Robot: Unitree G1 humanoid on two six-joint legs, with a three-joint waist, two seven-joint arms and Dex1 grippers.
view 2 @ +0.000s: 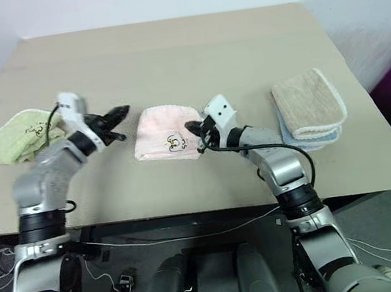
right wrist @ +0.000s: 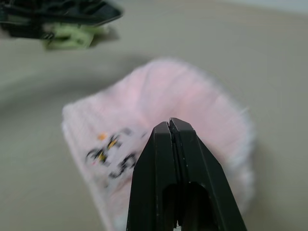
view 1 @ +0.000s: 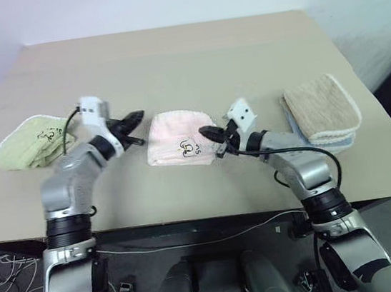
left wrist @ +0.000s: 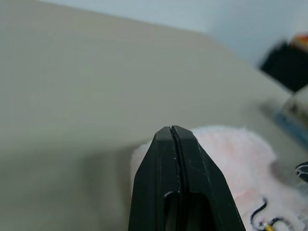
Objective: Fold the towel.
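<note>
Both end effectors, left (view 1: 136, 116) and right (view 1: 204, 132), are sitting closed and empty beside the folded pink towel (view 1: 177, 138); we are judging that lifting clear avoids snagging.

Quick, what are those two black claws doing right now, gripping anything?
Left gripper: closed, holding nothing, beside the folded pale pink terry towel.
Right gripper: closed, empty, over that towel.
</note>
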